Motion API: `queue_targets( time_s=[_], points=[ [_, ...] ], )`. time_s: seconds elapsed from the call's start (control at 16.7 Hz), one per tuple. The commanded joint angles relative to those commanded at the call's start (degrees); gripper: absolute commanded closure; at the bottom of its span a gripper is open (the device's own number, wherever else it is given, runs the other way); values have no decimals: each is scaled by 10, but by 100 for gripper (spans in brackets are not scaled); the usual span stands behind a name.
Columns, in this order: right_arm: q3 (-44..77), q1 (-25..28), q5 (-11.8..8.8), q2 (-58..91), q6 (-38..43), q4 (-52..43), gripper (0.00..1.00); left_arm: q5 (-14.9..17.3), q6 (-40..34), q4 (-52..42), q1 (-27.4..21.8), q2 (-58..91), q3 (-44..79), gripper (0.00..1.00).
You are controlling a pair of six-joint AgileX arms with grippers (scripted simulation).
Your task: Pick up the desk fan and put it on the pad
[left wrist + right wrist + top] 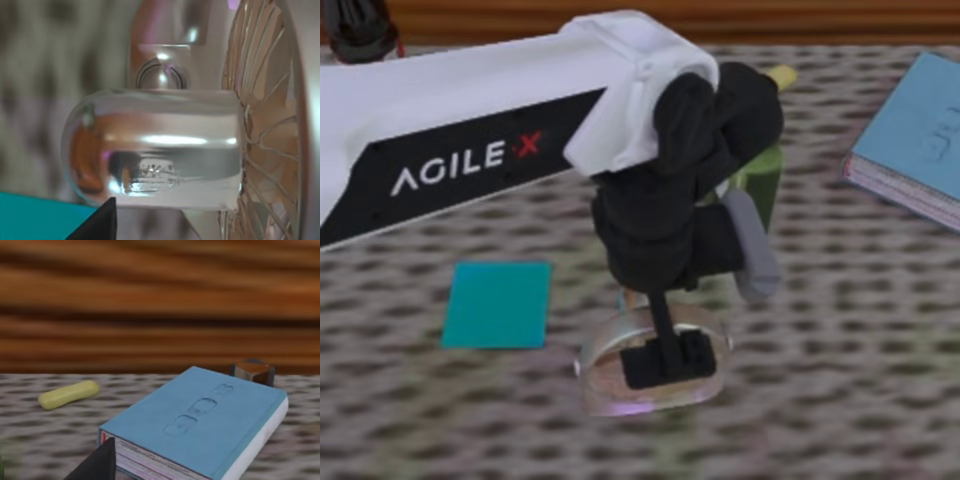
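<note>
My left hand (668, 358) sits down on the desk fan (610, 385), apparently still open around its body though I cannot tell, with the pad (498, 304) just to its left on the tabletop (840, 380).

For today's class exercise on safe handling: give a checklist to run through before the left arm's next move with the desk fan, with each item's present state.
1. Left tool over the desk fan: ok, it is down at the cage.
2. Firm grip on the fan: cannot tell; the top view does not settle whether the fingers touch it.
3. Pad bare and ready: ok.
4. Path from fan to pad, toward the table's left: ok, nothing lies between.
5. Green bottle just behind the arm: not ok, close enough to be bumped.
6. Right arm out of the way: ok, its wrist view faces the blue book.
</note>
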Motion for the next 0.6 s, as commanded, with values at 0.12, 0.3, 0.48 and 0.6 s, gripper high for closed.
queue_targets(
  time_s=[0.12, 0.3, 0.48, 0.6],
  points=[
    [0, 0, 0, 0, 0, 0, 0, 0, 0, 0, 0, 0, 0, 23],
    [0, 0, 0, 0, 0, 0, 0, 0, 0, 0, 0, 0, 0, 45],
    [0, 0, 0, 0, 0, 0, 0, 0, 0, 0, 0, 0, 0, 68],
    [0, 0, 0, 0, 0, 0, 0, 0, 0, 0, 0, 0, 0, 83]
  ],
)
